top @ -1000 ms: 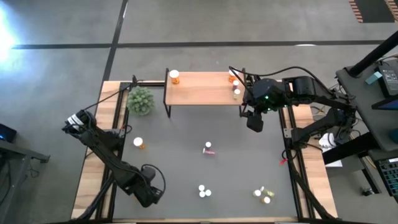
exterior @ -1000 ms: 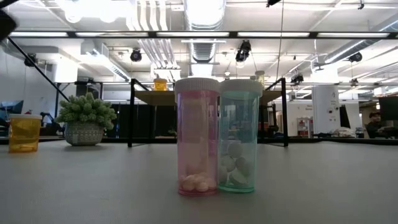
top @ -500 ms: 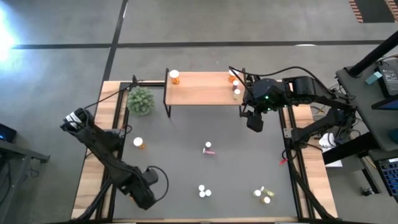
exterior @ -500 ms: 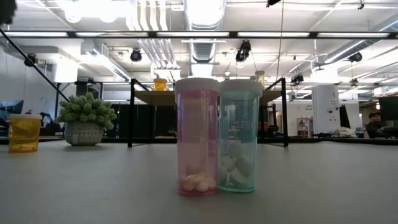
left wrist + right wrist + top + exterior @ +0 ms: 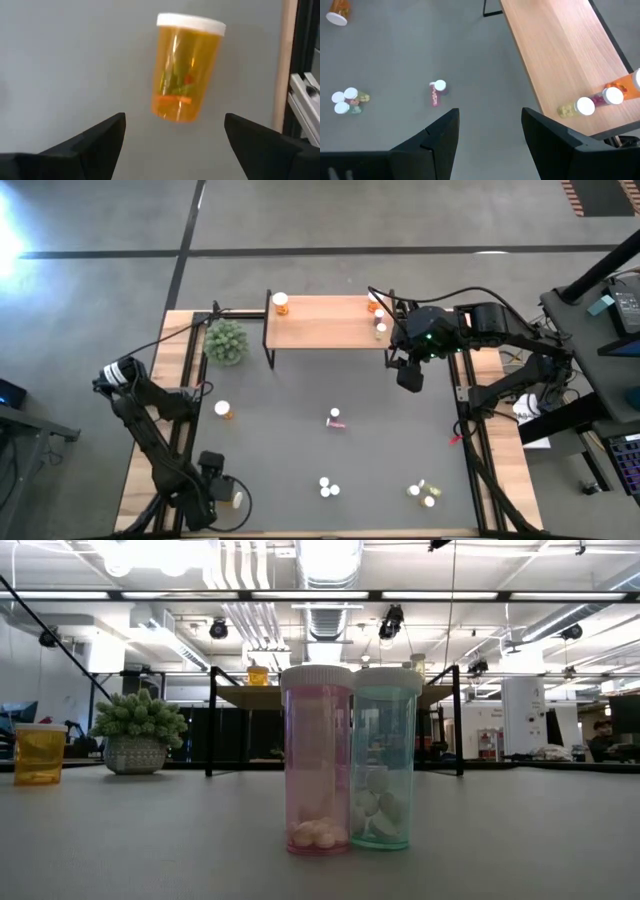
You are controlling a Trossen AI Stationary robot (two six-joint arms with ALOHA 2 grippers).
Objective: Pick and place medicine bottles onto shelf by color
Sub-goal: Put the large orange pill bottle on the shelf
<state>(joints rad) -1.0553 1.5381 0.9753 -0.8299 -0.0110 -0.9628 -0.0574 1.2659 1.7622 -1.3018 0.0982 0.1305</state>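
My left gripper (image 5: 220, 489) is open near the mat's near-left corner. A white-capped orange bottle (image 5: 187, 67) lies on its side on the mat just ahead of its fingers, untouched; it also shows in the high view (image 5: 237, 498). My right gripper (image 5: 409, 377) is open and empty, hovering beside the right end of the light-wood shelf (image 5: 325, 320). An orange bottle (image 5: 281, 302) stands at the shelf's left end, and three bottles (image 5: 380, 316) at its right end. More bottles stand or lie on the mat: orange (image 5: 223, 409), pink (image 5: 336, 418), a pink and green pair (image 5: 327, 488) and yellow-green ones (image 5: 424, 494).
A green spiky plant (image 5: 226, 341) stands on the mat left of the shelf. Black frame rails (image 5: 186, 380) run along both sides of the mat. In the low view the pink bottle (image 5: 317, 760) and the green bottle (image 5: 384, 758) stand close to the camera.
My left gripper has drawn back toward the table's left edge. This has uncovered the orange bottle that now lies on its side on the mat just ahead of its fingers. My right arm has kept still.
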